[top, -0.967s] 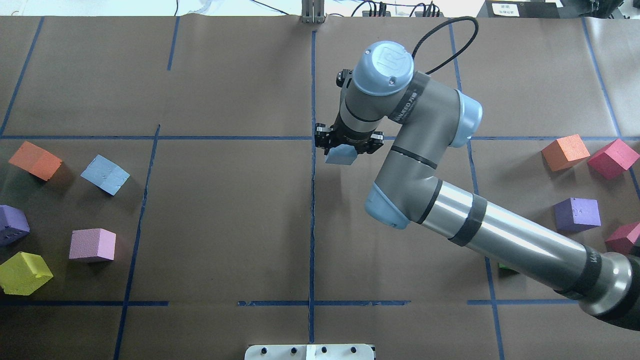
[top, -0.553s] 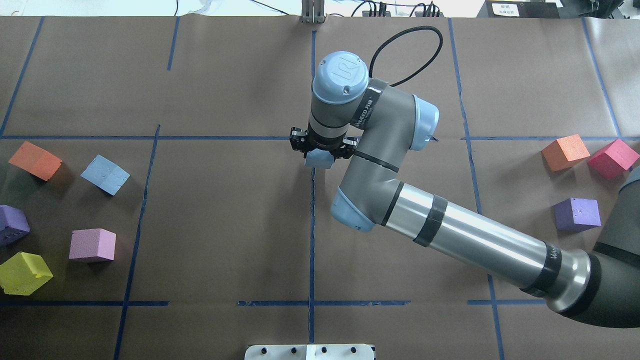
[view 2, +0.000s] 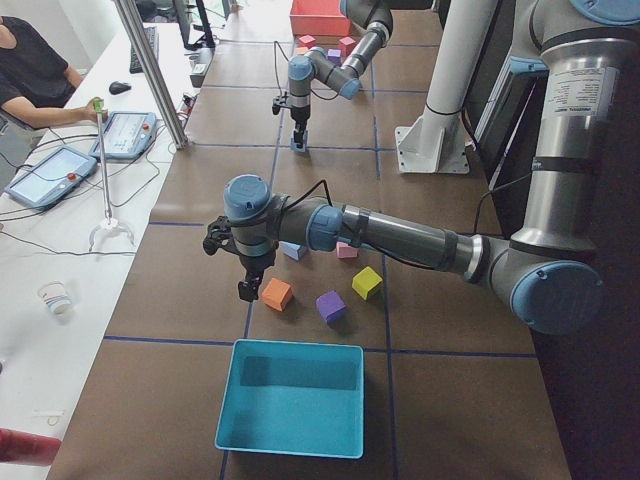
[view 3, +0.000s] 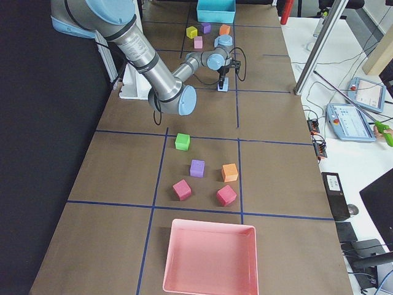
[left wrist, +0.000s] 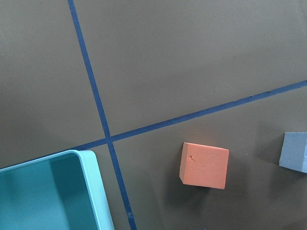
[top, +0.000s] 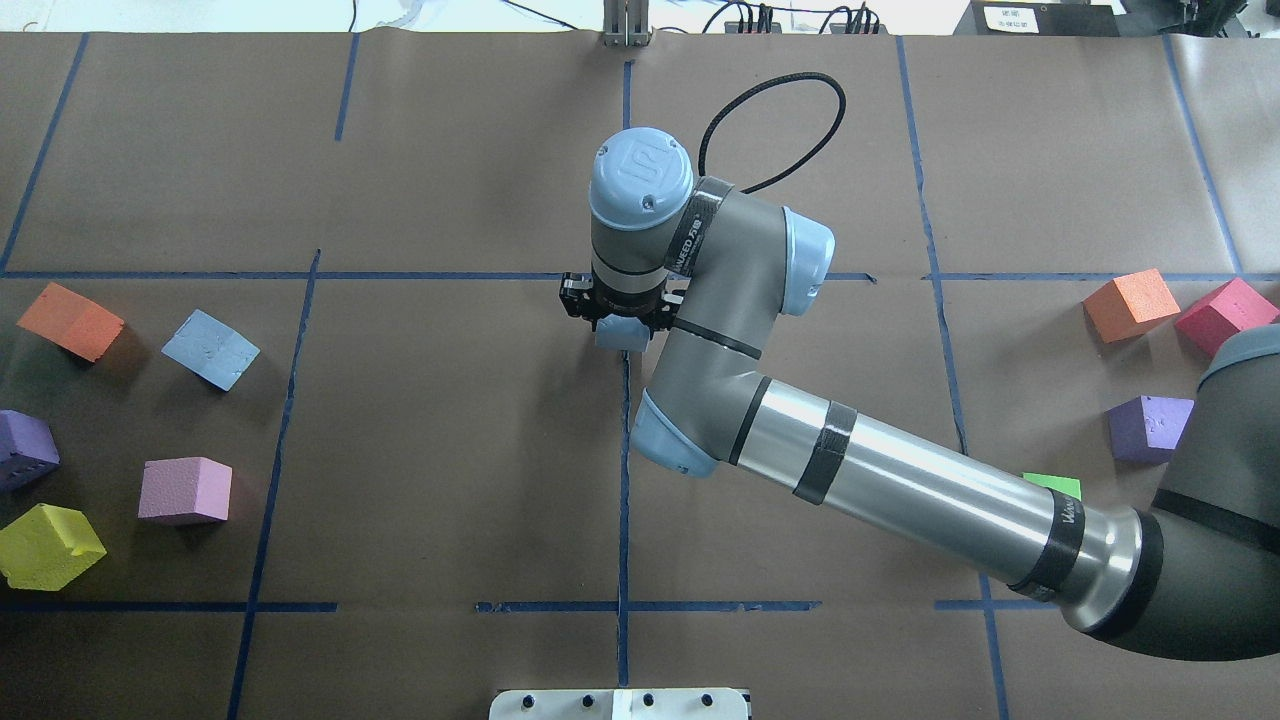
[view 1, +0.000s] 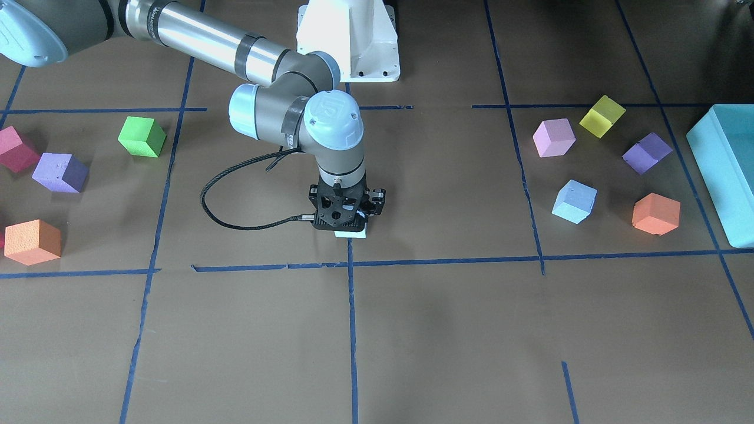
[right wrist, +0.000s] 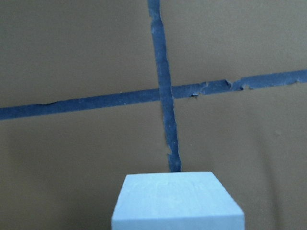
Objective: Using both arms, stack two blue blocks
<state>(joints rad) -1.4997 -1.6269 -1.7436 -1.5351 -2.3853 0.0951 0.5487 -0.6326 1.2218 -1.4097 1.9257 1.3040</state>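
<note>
My right gripper point(top: 622, 316) is shut on a pale blue block point(top: 620, 336) and holds it low over the table's centre tape line. It also shows in the front view point(view 1: 349, 222) with the block point(view 1: 351, 233) under it. The right wrist view shows the block point(right wrist: 177, 203) just before a tape cross. The second blue block point(top: 210, 348) lies at the far left in the overhead view, but at the right in the front view point(view 1: 574, 201) and the left wrist view point(left wrist: 294, 152). My left gripper point(view 2: 246, 291) shows only in the exterior left view, near an orange cube point(view 2: 277, 293); I cannot tell whether it is open or shut.
A teal box point(view 1: 714, 176) stands at the table's left end, a pink tray point(view 3: 209, 228) at the right end. Orange point(top: 70, 320), purple point(top: 24, 448), pink point(top: 184, 490) and yellow point(top: 48, 546) cubes surround the second blue block. Several cubes lie at the right, among them green point(view 1: 141, 136).
My right arm has carried the blue block leftward in the overhead view, from right of the centre line onto it. The other cubes have not moved.
</note>
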